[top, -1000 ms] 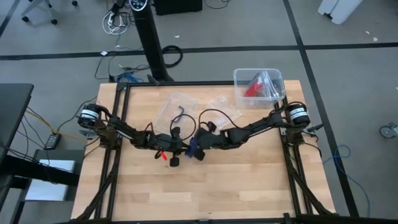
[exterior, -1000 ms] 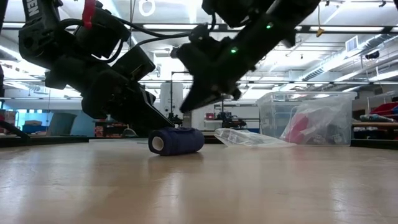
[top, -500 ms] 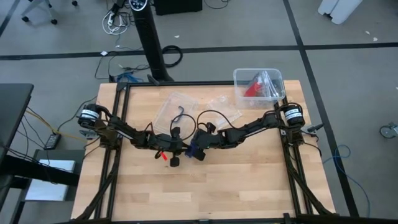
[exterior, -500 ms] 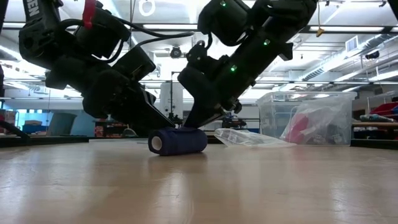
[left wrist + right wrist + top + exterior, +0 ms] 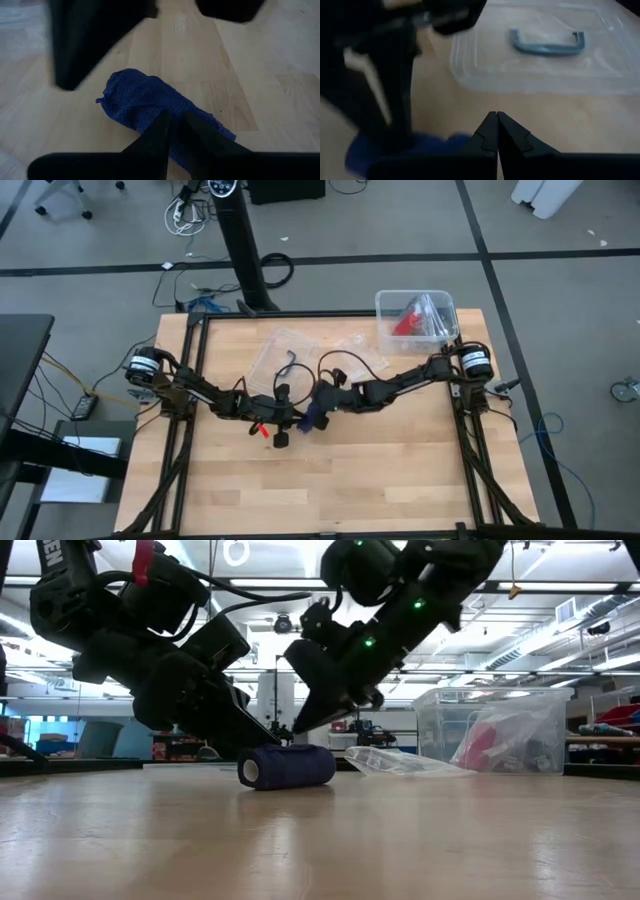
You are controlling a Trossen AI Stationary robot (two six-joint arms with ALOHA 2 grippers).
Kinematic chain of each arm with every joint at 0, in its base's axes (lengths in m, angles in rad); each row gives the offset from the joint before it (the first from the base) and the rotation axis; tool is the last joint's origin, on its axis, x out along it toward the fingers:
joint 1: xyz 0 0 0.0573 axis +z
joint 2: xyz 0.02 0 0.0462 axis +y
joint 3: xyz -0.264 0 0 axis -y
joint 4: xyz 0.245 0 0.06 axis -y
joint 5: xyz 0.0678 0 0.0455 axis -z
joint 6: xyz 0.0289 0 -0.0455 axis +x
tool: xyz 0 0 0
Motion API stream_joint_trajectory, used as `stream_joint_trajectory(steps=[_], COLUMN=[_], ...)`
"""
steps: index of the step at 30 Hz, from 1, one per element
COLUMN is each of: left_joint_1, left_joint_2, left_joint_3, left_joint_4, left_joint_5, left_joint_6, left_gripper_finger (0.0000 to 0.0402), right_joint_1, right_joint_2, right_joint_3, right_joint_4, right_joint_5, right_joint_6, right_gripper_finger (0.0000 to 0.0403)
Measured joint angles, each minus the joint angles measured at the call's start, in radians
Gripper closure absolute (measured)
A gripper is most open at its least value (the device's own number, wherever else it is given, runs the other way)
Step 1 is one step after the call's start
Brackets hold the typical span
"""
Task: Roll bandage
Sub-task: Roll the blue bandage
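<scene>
The wooden table (image 5: 330,480) carries both arms, which meet near its centre. A clear plastic bin (image 5: 415,318) sits at the far right corner, well apart from the fingers of either arm. A clear plastic lid with a blue handle and a clear plastic bag lie on the table beyond both sets of fingertips.

The left gripper (image 5: 172,125) is at table level with its fingers narrowly parted, their tips against the bandage (image 5: 286,766); whether they pinch the fabric cannot be told. The bandage is a small dark blue roll lying on its side on the table, directly under and ahead of the left fingers.

The right gripper (image 5: 497,120) has its fingers clenched together with nothing between them. In the low view its tip (image 5: 300,720) is just above the top of the roll, with a small gap visible.
</scene>
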Motion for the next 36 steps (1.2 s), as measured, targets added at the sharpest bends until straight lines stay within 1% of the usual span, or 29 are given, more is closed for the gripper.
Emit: stream_joint_trajectory(steps=[4, 8, 11, 17, 23, 26, 27, 31, 36], left_joint_1=[0.000, 0.000, 0.000, 0.000, 0.000, 0.000, 0.000, 0.000, 0.000], left_joint_2=[0.000, 0.000, 0.000, 0.000, 0.000, 0.000, 0.000, 0.000, 0.000], left_joint_3=[0.000, 0.000, 0.000, 0.000, 0.000, 0.001, 0.001, 0.000, 0.000], left_joint_4=[0.001, 0.001, 0.000, 0.000, 0.000, -0.001, -0.002, -0.006, -0.006], left_joint_5=[0.000, 0.000, 0.000, -0.002, -0.008, -0.009, -0.009, -0.013, -0.013], left_joint_6=[0.000, 0.000, 0.000, -0.001, -0.001, -0.001, -0.001, -0.001, -0.001], left_gripper_finger=[0.0349, 0.0349, 0.0349, 0.0349, 0.0349, 0.0349, 0.0349, 0.0349, 0.0349], right_joint_1=[-0.046, -0.067, -0.065, -0.061, -0.027, 0.004, 0.016, 0.059, 0.123], right_joint_2=[0.000, 0.003, 0.011, 0.021, 0.017, 0.009, 0.006, -0.013, -0.025], right_joint_3=[0.001, 0.001, 0.001, 0.004, 0.005, 0.004, 0.002, 0.000, 0.000], right_joint_4=[0.023, 0.030, 0.009, -0.063, -0.099, -0.113, -0.117, -0.145, -0.157], right_joint_5=[-0.118, -0.231, -0.272, -0.298, -0.272, -0.198, -0.164, -0.086, -0.025], right_joint_6=[0.008, 0.015, 0.028, 0.082, 0.081, 0.075, 0.063, -0.003, -0.098], right_gripper_finger=[0.0403, 0.0403, 0.0403, 0.0403, 0.0403, 0.0403, 0.0403, 0.0401, 0.0376])
